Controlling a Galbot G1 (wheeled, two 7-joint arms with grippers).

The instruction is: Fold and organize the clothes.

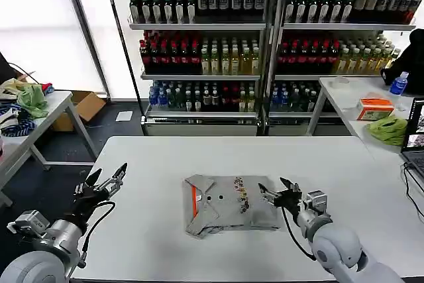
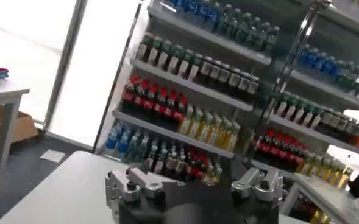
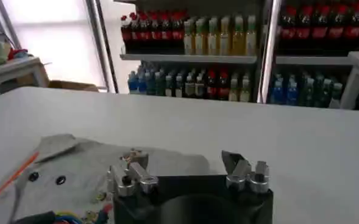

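Counter (image 1: 165,157) white, drink shelves (image 1: 199,38) behind; folded shirt (image 1: 228,205) centred. Your right gripper (image 1: 277,191) & left gripper (image 1: 106,177): fingers wide.

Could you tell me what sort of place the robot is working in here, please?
Probably a test room set up like a shop: shelves of bottled drinks line the back wall, while the folded grey shirt lies on a white table, with more work tables alongside.

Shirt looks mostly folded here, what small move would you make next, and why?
Probably ease the right claw down onto the shirt's near edge. It is open and right beside the shirt, the fold still looks rumpled at that edge, and the left claw is open at the white table's left edge, well clear.
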